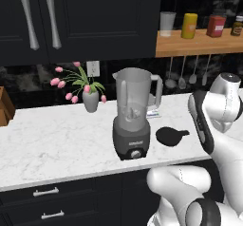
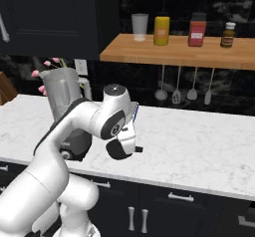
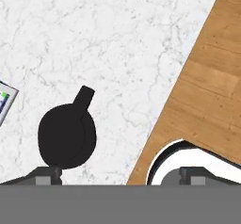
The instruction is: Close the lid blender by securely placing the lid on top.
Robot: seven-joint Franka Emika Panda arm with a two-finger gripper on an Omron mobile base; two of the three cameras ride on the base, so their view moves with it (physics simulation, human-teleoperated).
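While the claw (image 3: 120, 176) is held spread and empty, the lid (image 3: 67, 135) is seen at ten o'clock of it, flat on the counter (image 3: 117, 39), tab pointing to one o'clock.

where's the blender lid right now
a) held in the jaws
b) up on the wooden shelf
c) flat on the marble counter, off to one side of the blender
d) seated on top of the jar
c: the black lid lies flat on the marble counter beside the blender, whose jar mouth is uncovered; in the hand view it rests on the counter ahead of the open jaws.
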